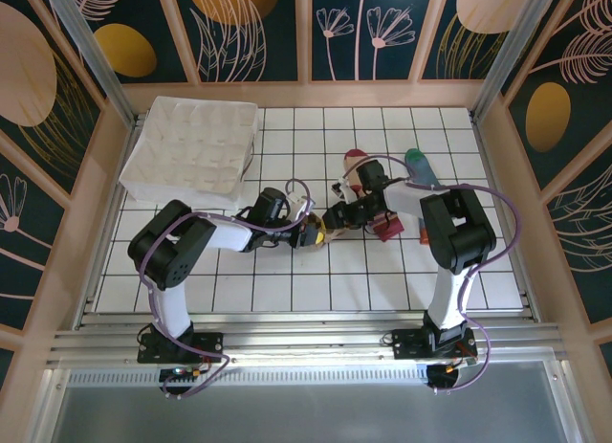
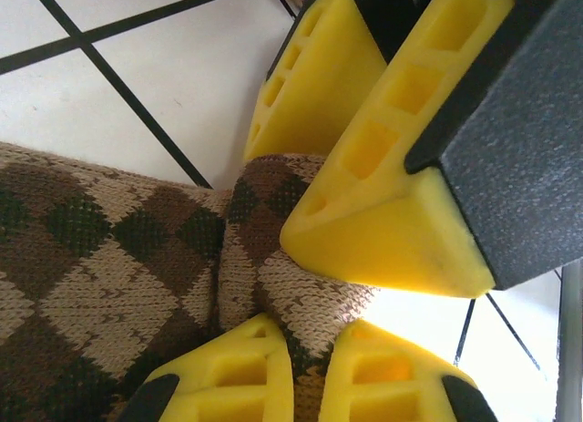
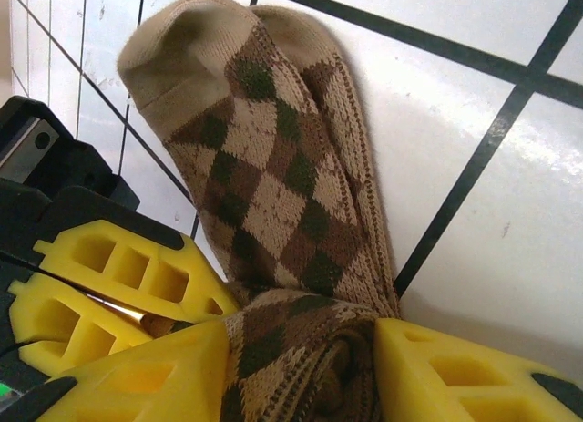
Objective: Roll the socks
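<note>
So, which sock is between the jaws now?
The tan-and-brown argyle sock, clamped by the left jaws, with the right jaws closing around it; the red-toed sock and the green-toed sock lie ungripped farther back.

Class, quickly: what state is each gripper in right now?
Left gripper: closed, pinching the tan-and-brown argyle knitted sock.
Right gripper: closing on the same sock.

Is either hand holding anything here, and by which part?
One holds the argyle sock at its bunched, partly rolled end: the left hand pinches a fold there, and the right hand is closing around the roll.
</note>
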`<action>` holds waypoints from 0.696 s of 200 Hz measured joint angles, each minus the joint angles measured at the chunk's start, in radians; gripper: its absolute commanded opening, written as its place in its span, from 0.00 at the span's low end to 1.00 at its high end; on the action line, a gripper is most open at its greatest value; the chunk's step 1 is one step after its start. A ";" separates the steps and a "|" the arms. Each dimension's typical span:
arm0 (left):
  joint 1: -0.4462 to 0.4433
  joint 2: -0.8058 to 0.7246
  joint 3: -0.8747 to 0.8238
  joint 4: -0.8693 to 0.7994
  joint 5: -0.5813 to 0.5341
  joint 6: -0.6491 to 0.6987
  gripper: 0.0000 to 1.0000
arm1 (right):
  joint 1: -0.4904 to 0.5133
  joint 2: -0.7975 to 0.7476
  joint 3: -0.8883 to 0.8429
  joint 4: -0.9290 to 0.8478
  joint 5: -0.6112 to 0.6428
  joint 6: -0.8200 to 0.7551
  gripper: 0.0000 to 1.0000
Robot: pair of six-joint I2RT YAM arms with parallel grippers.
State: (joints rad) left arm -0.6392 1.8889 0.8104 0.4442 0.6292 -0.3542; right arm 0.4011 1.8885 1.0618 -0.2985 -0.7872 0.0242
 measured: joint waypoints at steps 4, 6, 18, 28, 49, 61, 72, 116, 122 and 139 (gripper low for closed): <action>0.000 0.001 0.000 0.000 0.000 0.000 0.00 | 0.000 -0.001 -0.003 0.005 0.000 0.000 0.41; 0.000 0.001 0.000 0.000 0.001 0.000 0.00 | 0.000 -0.001 -0.005 0.006 -0.001 0.000 0.40; 0.002 0.003 0.002 -0.001 0.003 0.001 0.00 | 0.000 -0.003 -0.010 0.013 -0.007 -0.002 0.33; 0.003 0.004 0.004 -0.003 0.003 0.002 0.00 | 0.002 -0.003 -0.011 0.014 -0.012 -0.008 0.23; 0.003 0.006 0.017 -0.029 0.003 0.016 0.21 | 0.009 -0.003 -0.010 0.019 -0.014 -0.016 0.00; 0.003 0.006 0.026 -0.047 0.000 0.023 0.33 | 0.011 -0.003 -0.005 0.016 -0.005 -0.019 0.00; 0.003 0.003 0.032 -0.063 -0.006 0.039 0.42 | 0.019 -0.002 -0.001 0.010 0.010 -0.019 0.00; 0.004 -0.049 0.045 -0.182 -0.090 0.058 0.53 | 0.070 -0.003 0.004 -0.002 0.063 0.001 0.00; 0.005 -0.058 0.046 -0.198 -0.102 0.057 0.53 | 0.074 -0.003 0.004 0.000 0.068 0.006 0.00; 0.010 -0.089 0.047 -0.225 -0.136 0.050 0.54 | 0.085 -0.005 0.004 0.003 0.081 0.016 0.00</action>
State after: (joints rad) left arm -0.6292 1.8004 0.8570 0.2192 0.4934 -0.3038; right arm 0.4866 1.8839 1.0660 -0.2951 -0.7063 0.0399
